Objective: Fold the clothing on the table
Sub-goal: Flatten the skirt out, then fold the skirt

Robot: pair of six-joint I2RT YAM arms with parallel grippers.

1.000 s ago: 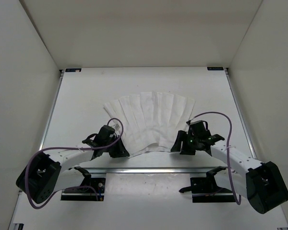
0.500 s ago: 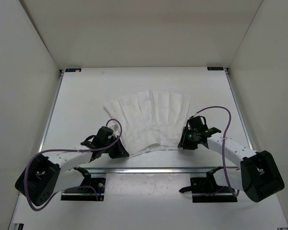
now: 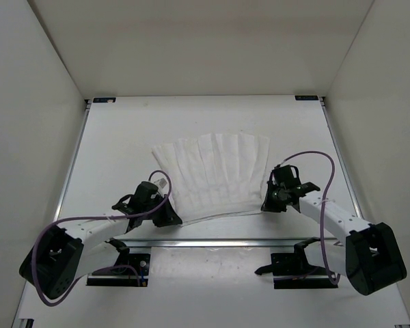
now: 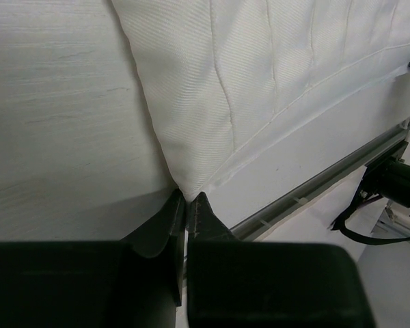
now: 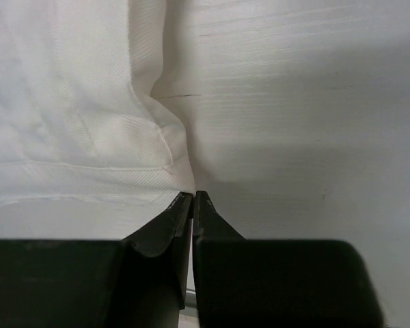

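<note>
Lying fanned mid-frame on the bench, creased white clothing is being pinched; wrist and top views are showing left tool and right tool clamping its lower corners.

The clothing lies mid-table, left gripper and right gripper at its near corners.

The clothing is thin white cloth, matt, with a fine ribbed weave and a stitched hem. The table is matt white, faintly streaked (like brushed paint), and its rail is dull grey metal. The left gripper and right gripper look like matt black plastic.
</note>
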